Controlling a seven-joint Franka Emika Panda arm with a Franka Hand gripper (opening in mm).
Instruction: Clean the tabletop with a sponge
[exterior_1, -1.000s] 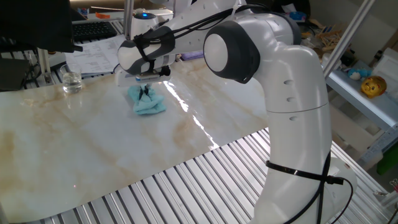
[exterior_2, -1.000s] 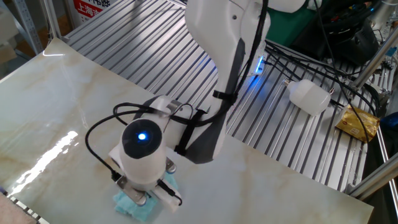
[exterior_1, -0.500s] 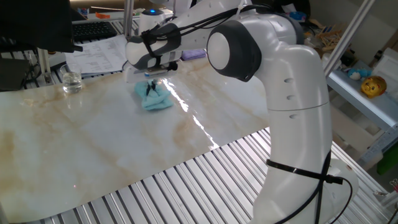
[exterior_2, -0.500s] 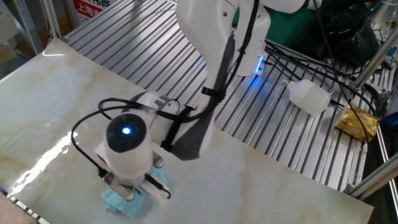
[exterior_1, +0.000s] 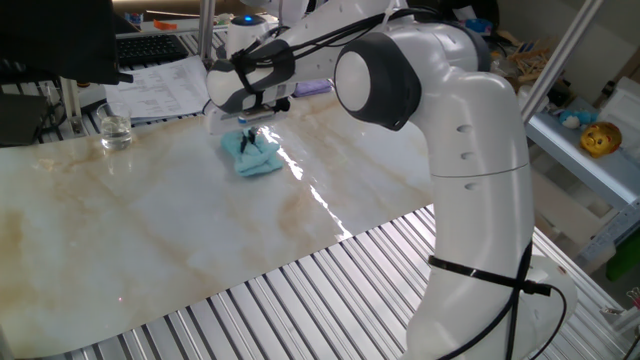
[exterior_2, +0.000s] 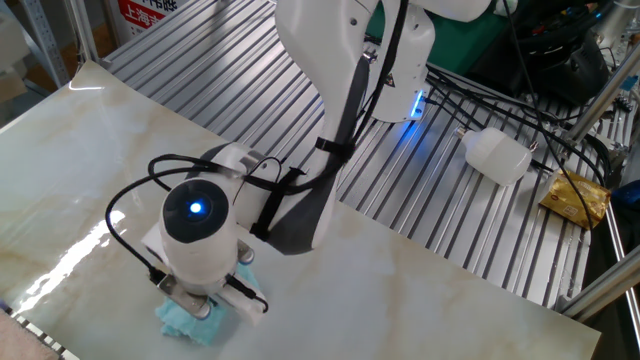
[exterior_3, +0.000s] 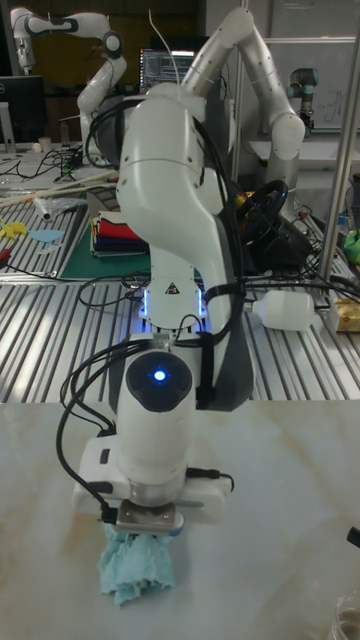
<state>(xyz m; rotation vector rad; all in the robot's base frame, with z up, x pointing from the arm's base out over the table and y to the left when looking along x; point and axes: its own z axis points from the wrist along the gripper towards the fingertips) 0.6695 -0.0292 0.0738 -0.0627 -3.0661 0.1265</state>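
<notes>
The glossy cream-white marble-look tabletop (exterior_1: 150, 230) with faint brown streaks lies on a bench of ribbed grey metal slats (exterior_1: 300, 300), with a cluttered workshop behind it. On it, toward 11 o'clock in the one fixed view, lies the crumpled light-blue sponge cloth (exterior_1: 250, 157). The white arm's gripper (exterior_1: 247, 135) points straight down into it, its dark fingers clenched on the top folds of the cloth, which is pressed to the sheet. Compared with 1 second ago, gripper and cloth have slid together toward 1 o'clock in that view, nearer the far edge and the bright glare streak (exterior_1: 300, 175); in the other fixed view the wrist has travelled toward 9 o'clock. A small clear glass (exterior_1: 115, 131) stands at 10 o'clock, well apart and unmoved.
</notes>
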